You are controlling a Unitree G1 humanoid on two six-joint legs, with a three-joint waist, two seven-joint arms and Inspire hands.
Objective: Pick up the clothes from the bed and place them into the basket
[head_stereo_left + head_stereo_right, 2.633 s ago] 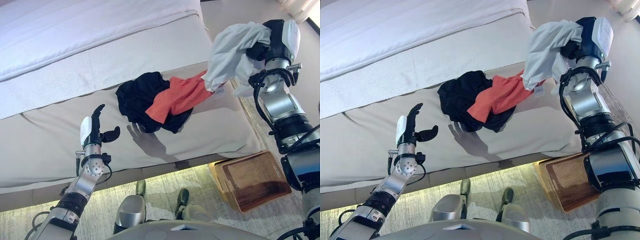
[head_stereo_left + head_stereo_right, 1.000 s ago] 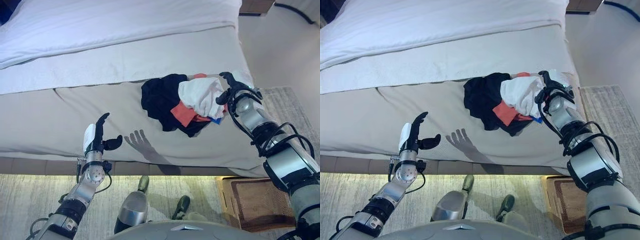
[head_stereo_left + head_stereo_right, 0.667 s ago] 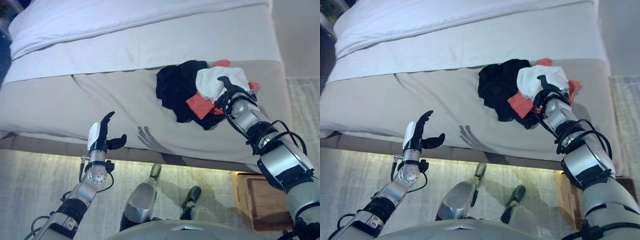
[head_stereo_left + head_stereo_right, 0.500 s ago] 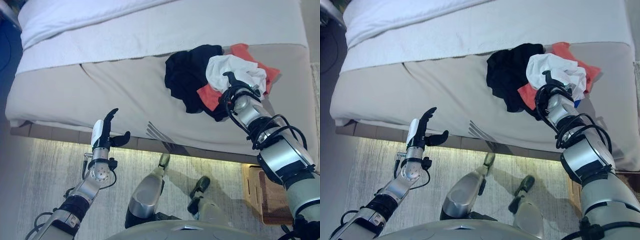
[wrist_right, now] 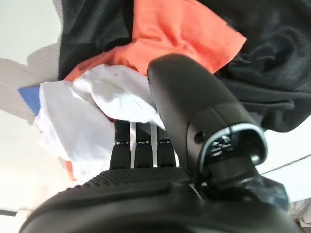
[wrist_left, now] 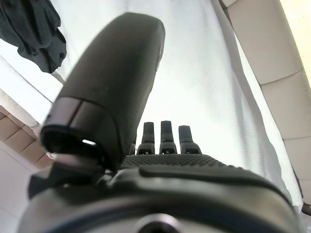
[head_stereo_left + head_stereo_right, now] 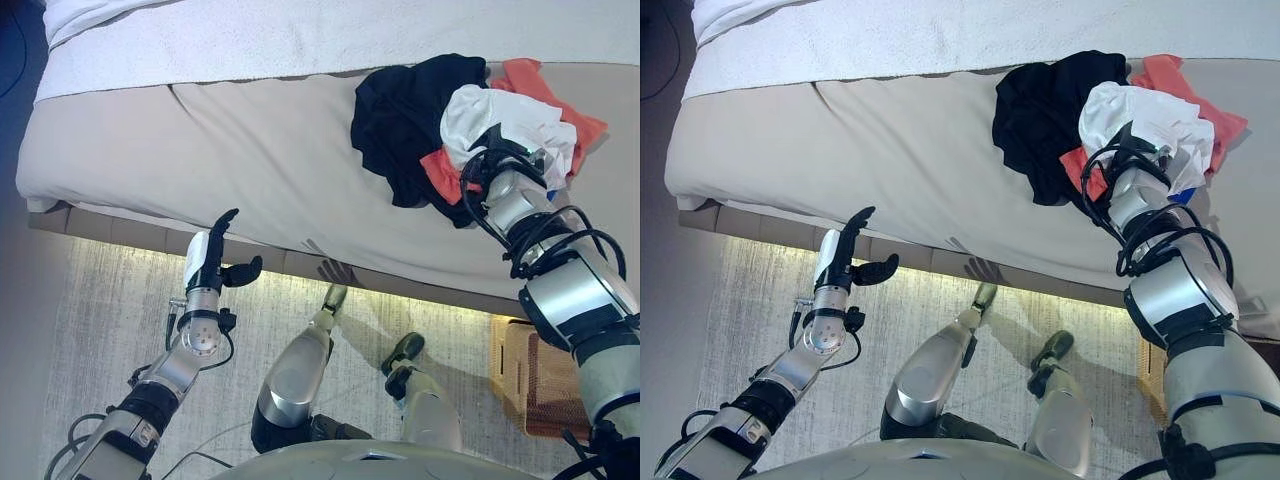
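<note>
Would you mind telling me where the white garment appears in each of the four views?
Left eye view: white garment, upper right on the bed.
Right eye view: upper right.
Left wrist view: not in it.
Right wrist view: against the right hand.
Shared landmark: black garment.

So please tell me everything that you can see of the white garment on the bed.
The white garment is soft, crumpled cloth, bunched into a loose heap. It lies on top of the orange garment and beside the black garment, near the bed's front edge. A small blue patch shows at its lower edge. The right hand is against it, the fingers going into its folds.
</note>
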